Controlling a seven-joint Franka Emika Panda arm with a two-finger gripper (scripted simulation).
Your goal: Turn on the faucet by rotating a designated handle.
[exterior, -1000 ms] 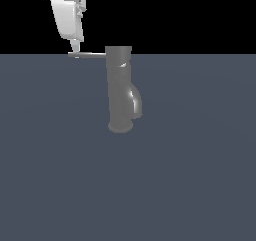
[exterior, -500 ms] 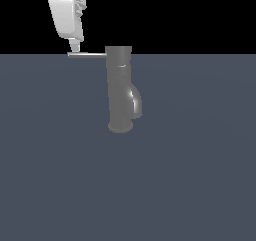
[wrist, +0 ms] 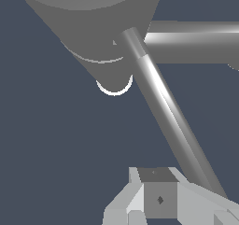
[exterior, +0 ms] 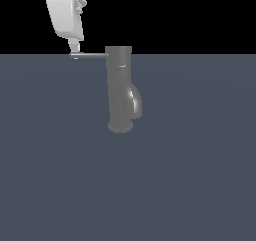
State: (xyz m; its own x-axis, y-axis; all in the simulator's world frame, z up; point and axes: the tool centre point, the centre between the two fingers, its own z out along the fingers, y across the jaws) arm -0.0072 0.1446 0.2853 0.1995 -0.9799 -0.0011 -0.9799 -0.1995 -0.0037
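Exterior view, faucet: we see one faucet (exterior: pixel 120 90), dark grey and shiny, standing straight up on the flat grey floor (exterior: pixel 190 185).
Exterior view, spout: we count one short curved spout (exterior: pixel 135 102), low on the side facing the exterior view's right.
Exterior view, handle: we see one thin grey handle (exterior: pixel 90 55). It sticks out flat from the faucet's top toward the exterior view's left.
Exterior view, gripper: we see one white gripper (exterior: pixel 74 51) coming down from above. Its tip sits right at the far end of the handle and seems to touch it.
Exterior view, fingers: we cannot tell if they are spread or pressed together.
Wrist view, faucet: we see the one faucet (wrist: pixel 88 18) from above, big and close.
Wrist view, handle: the one handle (wrist: pixel 163 107) runs from the faucet's top down to the gripper.
Wrist view, gripper: the gripper (wrist: pixel 161 198) shows as grey blocks just beside the handle's end. We still cannot tell how the fingers stand.
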